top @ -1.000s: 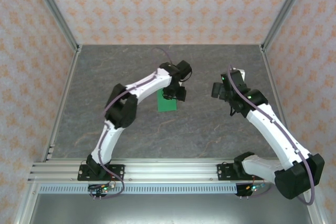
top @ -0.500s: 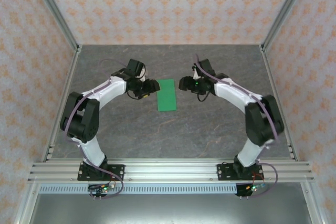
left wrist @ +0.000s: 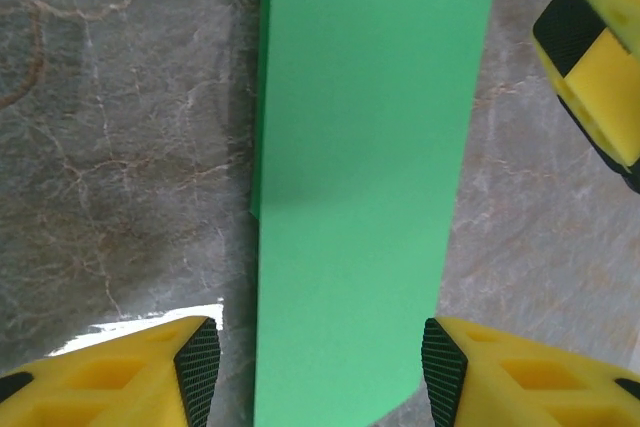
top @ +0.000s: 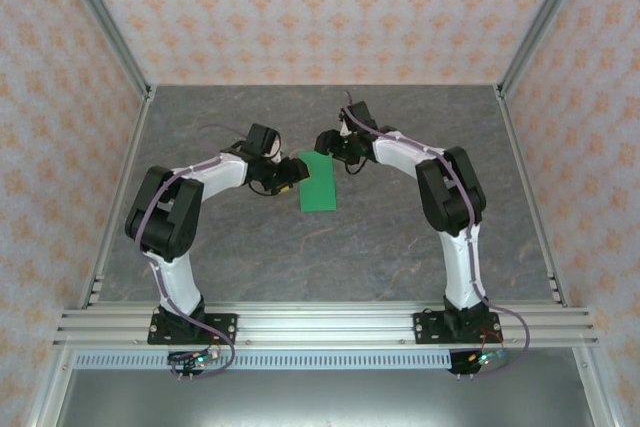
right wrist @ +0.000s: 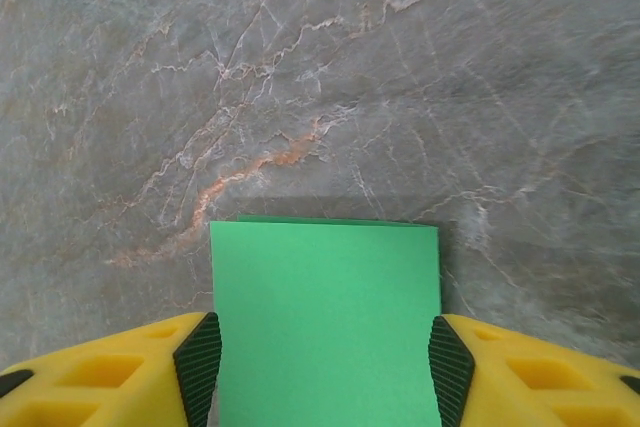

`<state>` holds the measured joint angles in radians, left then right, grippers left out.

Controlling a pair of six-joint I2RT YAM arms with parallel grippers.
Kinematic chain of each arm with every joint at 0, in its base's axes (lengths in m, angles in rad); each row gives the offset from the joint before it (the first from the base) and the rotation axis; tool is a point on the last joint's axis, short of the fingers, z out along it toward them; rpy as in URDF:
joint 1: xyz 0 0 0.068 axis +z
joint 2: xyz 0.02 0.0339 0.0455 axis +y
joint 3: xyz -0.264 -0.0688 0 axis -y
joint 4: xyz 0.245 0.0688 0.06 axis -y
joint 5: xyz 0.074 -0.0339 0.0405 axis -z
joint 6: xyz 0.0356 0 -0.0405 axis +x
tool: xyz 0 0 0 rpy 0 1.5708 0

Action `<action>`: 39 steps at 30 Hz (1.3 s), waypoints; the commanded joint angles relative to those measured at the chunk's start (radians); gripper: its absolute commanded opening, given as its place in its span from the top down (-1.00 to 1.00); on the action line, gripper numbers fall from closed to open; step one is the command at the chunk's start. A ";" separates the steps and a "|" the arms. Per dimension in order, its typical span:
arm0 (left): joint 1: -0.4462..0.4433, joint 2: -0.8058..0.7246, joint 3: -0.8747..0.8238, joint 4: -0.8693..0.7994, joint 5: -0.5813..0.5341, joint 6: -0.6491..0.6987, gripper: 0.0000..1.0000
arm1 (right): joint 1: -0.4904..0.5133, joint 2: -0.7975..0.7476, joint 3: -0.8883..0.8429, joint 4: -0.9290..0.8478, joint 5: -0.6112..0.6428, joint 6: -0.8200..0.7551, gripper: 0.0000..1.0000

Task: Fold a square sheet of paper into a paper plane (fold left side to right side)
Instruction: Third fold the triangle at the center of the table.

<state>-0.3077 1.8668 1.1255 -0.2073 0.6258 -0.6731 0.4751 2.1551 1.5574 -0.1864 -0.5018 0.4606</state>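
Lying flat on the table [top: 400, 237], the folded green paper [top: 320, 183] sits between the spread fingers of left gripper [top: 294, 171] and right gripper [top: 324, 143]; the left wrist view exposes 2 offset layers, overhead 1 strip.

Top external: high, rearward, viewing the whole worktop [top: 400, 247]; wrist cameras: close, downward; all share the green paper [top: 322, 192].
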 commanded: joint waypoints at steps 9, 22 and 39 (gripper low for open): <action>-0.039 0.086 0.022 0.042 0.049 -0.025 -0.18 | 0.007 0.071 0.053 -0.016 -0.021 0.018 -0.17; -0.057 0.091 0.055 0.008 0.037 -0.022 0.24 | 0.010 0.073 0.034 -0.046 0.003 -0.008 -0.16; -0.060 0.059 0.046 -0.028 -0.003 -0.030 0.78 | 0.011 -0.069 -0.046 0.026 0.087 -0.109 -0.31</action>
<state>-0.3687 1.9427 1.1587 -0.2142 0.6464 -0.6895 0.4824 2.1944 1.5612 -0.1871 -0.4931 0.4160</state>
